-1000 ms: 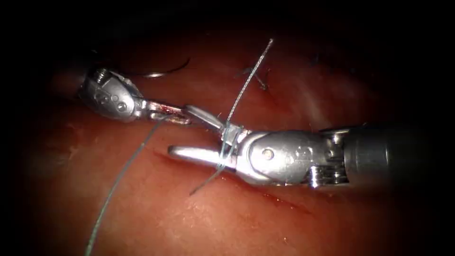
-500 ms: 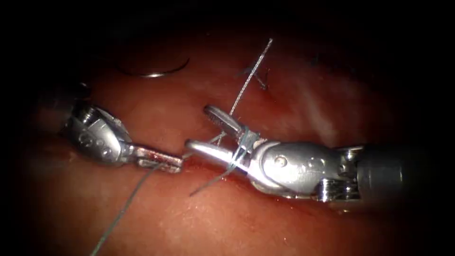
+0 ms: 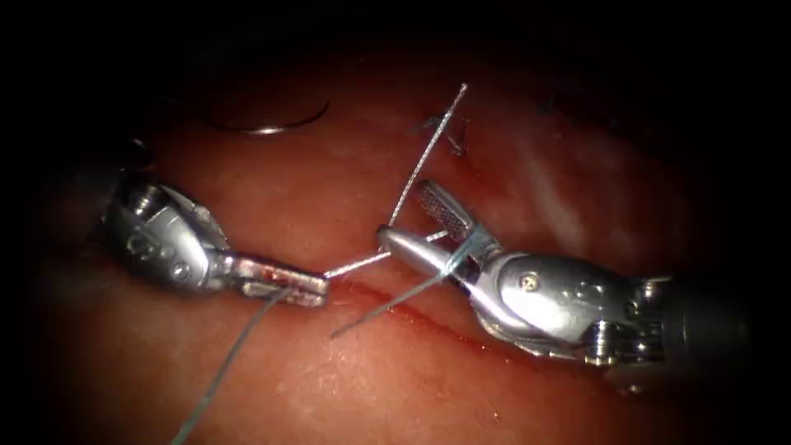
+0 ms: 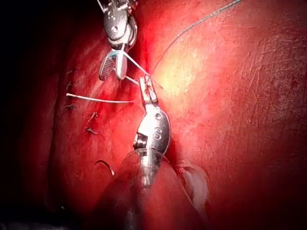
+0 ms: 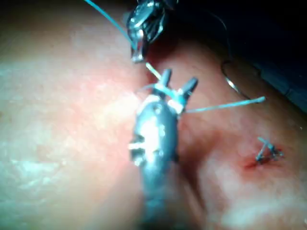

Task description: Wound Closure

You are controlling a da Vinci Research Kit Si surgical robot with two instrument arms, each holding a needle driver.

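My left tool [image 3: 309, 286] is shut on the thread [image 3: 356, 264] just left of the cut [image 3: 428, 320]. From it the thread runs right between the open jaws of my right tool [image 3: 404, 216], then up to a free end [image 3: 461, 87]. Turns of thread [image 3: 464, 247] are wrapped around the base of the right jaws, which hold nothing. A short tail [image 3: 362, 317] lies across the cut. The curved needle [image 3: 268, 128] lies loose on the tissue far up on the left, held by neither tool. In the left wrist view the left jaws [image 4: 147, 92] grip thread below the right tool [image 4: 113, 67].
A long strand [image 3: 222, 371] trails down to the left from the left jaws. An earlier knotted stitch [image 3: 445, 132] with cut ends sits further up the wound, and also shows as the stitch [image 5: 266, 151]. Red fluid lines the cut. The needle [image 5: 230, 82] lies beyond the right tool.
The left tool dropped down and left with the thread. The right tool, thread wrapped around its open jaws, drew back to the right, so a strand now spans between the two.
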